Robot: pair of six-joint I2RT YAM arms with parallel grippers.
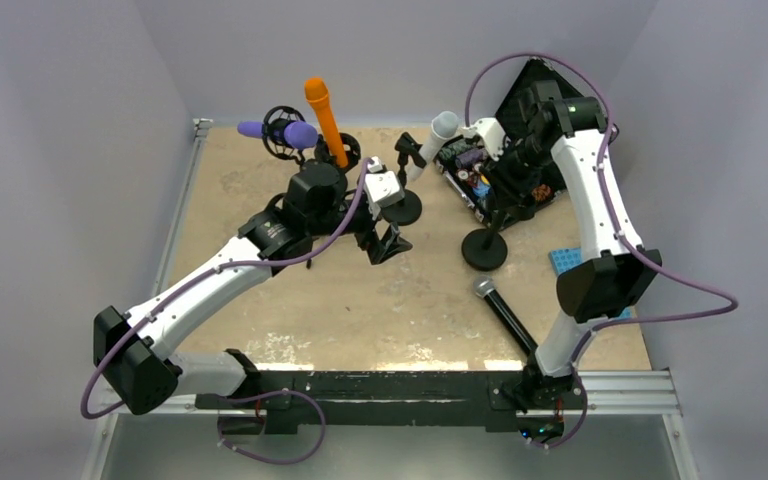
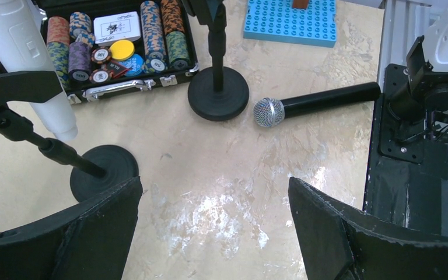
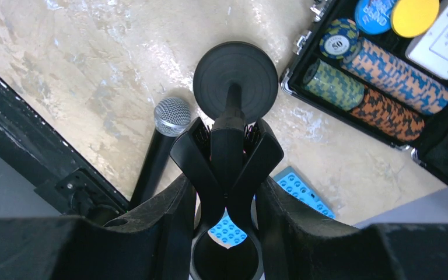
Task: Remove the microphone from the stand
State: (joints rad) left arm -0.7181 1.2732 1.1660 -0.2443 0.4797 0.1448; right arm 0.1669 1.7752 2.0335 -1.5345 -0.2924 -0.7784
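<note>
Squeezing the stand clip (image 3: 227, 154) with the right gripper (image 3: 225, 195); holding the left gripper (image 2: 213, 195) wide apart near the white microphone (image 2: 29, 58).

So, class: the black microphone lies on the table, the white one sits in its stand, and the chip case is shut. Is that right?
Not quite: the chip case is open, as the left wrist view shows. The black microphone and white microphone are as you said.

Microphone (image 1: 507, 318) on table (image 1: 360, 300), near stand (image 1: 485, 250)
</note>
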